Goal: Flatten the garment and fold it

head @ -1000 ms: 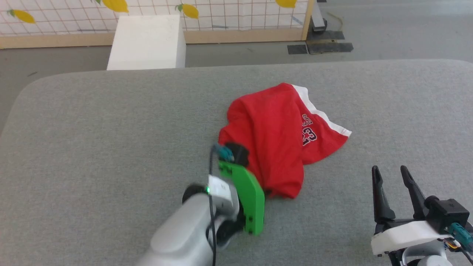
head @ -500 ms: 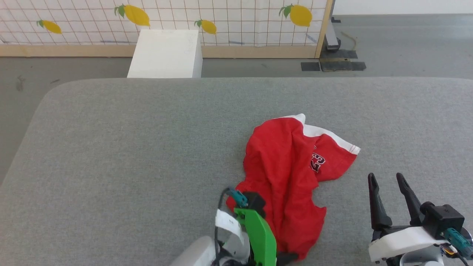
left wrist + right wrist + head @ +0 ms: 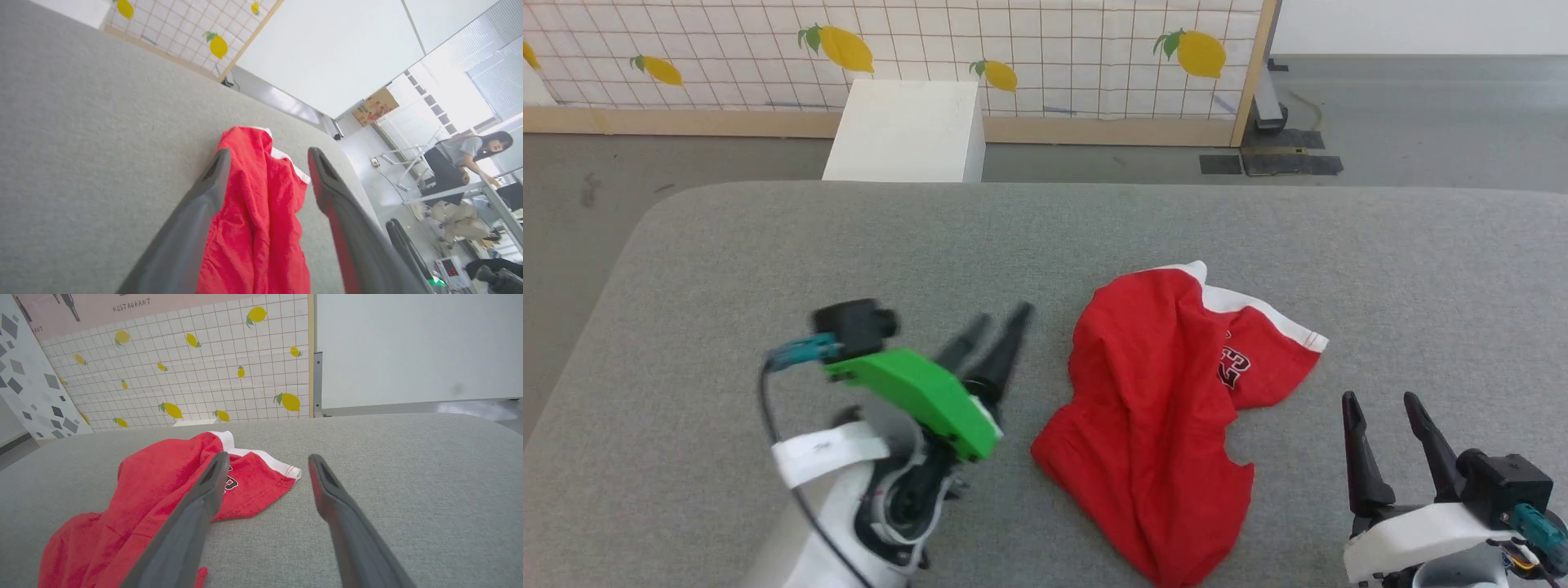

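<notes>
The garment (image 3: 1160, 408) is a pair of red shorts with a white trim band, lying crumpled on the grey padded table (image 3: 768, 245), with part of its lettering showing on the right leg. My left gripper (image 3: 995, 325) is open and hangs above the table just left of the garment, blurred, with nothing between its fingers. In the left wrist view the garment (image 3: 253, 228) lies beyond the spread left gripper (image 3: 268, 151). My right gripper (image 3: 1379, 400) stands open at the lower right, apart from the cloth. In the right wrist view, the garment (image 3: 163, 477) lies to the left beyond the right gripper (image 3: 267, 455).
A white box (image 3: 903, 131) stands on the floor beyond the table's far edge, in front of a lemon-patterned panel (image 3: 1013, 49). The table's left corner is rounded. In the left wrist view, a person (image 3: 466, 159) stands at a desk beyond the table's end.
My left gripper has let go of the garment's near-left edge, opened, and swung up and to the left. The head camera has shifted. The right gripper stays open.
</notes>
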### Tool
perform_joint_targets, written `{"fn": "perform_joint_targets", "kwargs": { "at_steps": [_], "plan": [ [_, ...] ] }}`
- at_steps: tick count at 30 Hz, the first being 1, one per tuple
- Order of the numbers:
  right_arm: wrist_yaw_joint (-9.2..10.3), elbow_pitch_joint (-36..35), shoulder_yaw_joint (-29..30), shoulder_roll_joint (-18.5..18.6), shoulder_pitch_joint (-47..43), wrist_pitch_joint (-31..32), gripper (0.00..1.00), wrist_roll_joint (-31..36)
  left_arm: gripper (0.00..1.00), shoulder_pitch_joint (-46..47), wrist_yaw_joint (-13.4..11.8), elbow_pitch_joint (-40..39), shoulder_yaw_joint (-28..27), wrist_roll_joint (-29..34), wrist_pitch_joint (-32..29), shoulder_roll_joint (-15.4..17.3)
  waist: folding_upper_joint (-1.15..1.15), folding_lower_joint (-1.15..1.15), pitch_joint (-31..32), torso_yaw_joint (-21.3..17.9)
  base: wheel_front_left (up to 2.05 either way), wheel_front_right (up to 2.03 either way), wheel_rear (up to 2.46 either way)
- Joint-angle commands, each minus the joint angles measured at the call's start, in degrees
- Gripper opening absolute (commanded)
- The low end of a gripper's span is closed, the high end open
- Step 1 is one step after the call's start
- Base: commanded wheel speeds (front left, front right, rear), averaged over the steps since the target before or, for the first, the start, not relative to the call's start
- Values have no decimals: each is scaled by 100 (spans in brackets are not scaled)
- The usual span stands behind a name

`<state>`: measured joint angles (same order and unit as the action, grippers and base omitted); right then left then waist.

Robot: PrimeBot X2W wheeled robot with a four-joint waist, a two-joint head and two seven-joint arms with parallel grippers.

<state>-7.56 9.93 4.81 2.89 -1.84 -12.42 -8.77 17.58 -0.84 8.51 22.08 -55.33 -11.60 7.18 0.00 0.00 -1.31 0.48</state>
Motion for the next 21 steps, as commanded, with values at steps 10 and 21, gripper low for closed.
{"fn": "perform_joint_targets", "kwargs": {
  "at_steps": [10,21],
  "plan": [
    [8,114,273,-2,633,910,100,-102,100,-118,-75,159,-394,2094,2596,571,0,0,-402,59,0,0,0],
    [8,668,776,-2,1952,3581,100,282,100,-707,-32,-629,-1100,3246,2658,173,0,0,-1005,261,0,0,0]
  ]
}}
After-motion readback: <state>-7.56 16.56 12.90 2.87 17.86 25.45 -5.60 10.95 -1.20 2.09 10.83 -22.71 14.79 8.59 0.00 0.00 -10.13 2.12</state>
